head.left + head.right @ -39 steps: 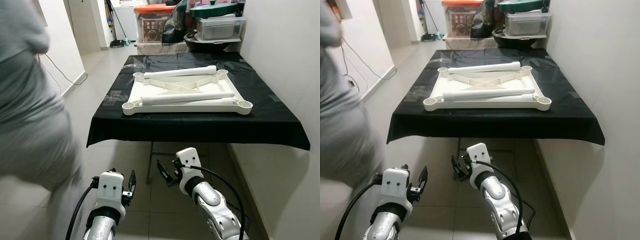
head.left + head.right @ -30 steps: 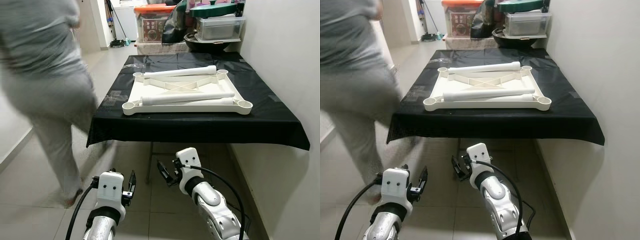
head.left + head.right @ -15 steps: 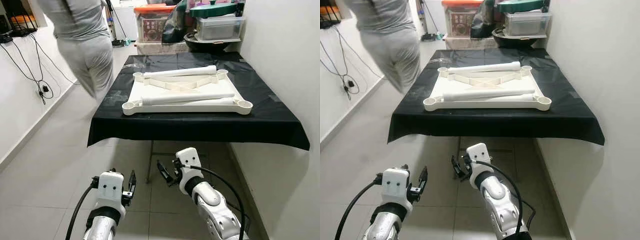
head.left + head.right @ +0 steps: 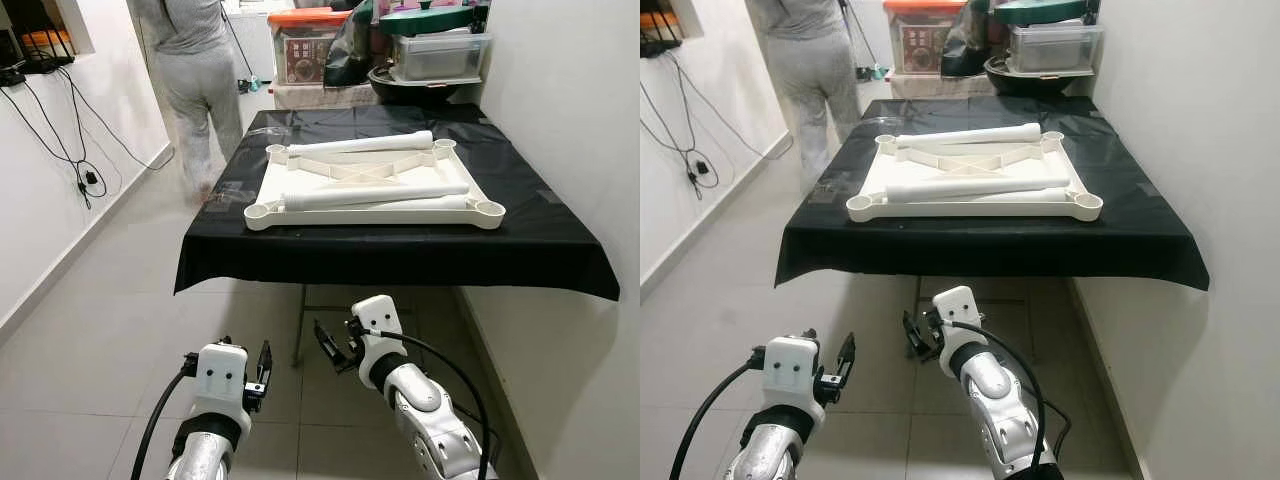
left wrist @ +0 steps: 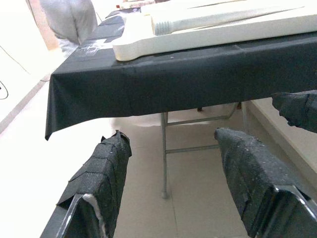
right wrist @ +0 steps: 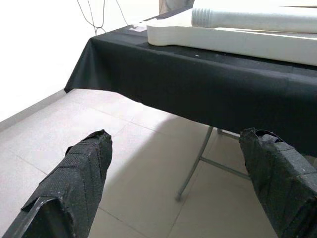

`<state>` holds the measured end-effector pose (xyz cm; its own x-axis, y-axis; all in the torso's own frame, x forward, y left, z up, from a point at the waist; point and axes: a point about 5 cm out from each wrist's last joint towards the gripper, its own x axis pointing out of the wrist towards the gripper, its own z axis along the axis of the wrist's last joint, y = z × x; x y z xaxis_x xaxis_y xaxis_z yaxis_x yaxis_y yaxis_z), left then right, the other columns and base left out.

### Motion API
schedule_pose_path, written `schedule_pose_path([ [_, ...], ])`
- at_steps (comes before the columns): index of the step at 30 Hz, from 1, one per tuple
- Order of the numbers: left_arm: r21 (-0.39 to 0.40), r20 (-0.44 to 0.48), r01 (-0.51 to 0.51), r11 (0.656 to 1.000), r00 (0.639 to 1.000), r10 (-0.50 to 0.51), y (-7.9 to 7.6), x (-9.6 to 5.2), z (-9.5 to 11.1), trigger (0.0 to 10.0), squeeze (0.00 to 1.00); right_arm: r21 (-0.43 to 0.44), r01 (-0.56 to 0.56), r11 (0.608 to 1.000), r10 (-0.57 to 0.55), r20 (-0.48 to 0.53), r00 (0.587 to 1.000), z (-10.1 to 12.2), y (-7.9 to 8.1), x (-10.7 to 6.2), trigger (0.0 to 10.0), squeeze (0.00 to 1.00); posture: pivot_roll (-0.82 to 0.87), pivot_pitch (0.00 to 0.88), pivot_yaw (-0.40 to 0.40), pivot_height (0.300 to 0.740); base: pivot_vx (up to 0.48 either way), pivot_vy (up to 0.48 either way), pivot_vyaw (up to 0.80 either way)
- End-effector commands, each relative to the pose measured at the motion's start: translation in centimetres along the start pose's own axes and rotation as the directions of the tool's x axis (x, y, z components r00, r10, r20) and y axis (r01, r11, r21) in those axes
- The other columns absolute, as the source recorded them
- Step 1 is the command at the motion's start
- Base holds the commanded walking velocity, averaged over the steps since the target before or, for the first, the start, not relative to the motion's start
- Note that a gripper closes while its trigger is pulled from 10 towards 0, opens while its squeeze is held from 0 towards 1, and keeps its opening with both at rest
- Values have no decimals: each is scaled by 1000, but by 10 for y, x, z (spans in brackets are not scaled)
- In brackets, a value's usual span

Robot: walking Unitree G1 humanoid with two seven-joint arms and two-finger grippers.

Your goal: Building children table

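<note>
White plastic upside-down kids' tabletop w/ white round legs lying across it sits on black-draped table, centre frame. Left gripper & right gripper hang low at bottom of frame – both w/ fingers spread apart, holding nothing. Person in grey stands upper left, beside the table.

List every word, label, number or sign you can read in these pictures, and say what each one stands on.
No text can be read in any view.
The box with the orange lid beyond the black-clothed table carries a printed picture panel, too small and blurred to read.
The white tabletop and its legs show no markings.
</note>
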<state>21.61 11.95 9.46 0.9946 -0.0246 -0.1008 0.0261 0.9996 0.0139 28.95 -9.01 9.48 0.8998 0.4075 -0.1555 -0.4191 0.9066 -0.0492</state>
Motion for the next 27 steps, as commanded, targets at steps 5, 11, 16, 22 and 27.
schedule_pose_path([
  [5,42,-178,-70,997,981,76,7,36,-23,10000,0,-9,-3,1000,2,-153,988,-15,8,25,10000,0,-111,0,46,740,0,0,0],
  [11,36,-196,-80,996,977,86,8,34,-25,10000,0,-43,-10,999,3,-162,987,-20,10,21,10000,0,-108,0,39,740,0,0,0],
  [16,34,-197,-81,996,977,86,9,31,-27,10000,0,-24,20,1000,-24,-166,986,-22,5,18,10000,0,-107,0,44,740,0,0,0],
  [22,40,-195,-104,994,975,110,13,26,-27,10000,0,-22,35,999,-38,-151,988,-21,3,15,10000,0,-93,0,52,740,0,0,0],
  [27,34,-194,-103,994,975,108,12,26,-26,10000,0,-16,30,999,-32,-145,989,-20,0,15,10000,0,-92,0,29,740,0,0,0],
])
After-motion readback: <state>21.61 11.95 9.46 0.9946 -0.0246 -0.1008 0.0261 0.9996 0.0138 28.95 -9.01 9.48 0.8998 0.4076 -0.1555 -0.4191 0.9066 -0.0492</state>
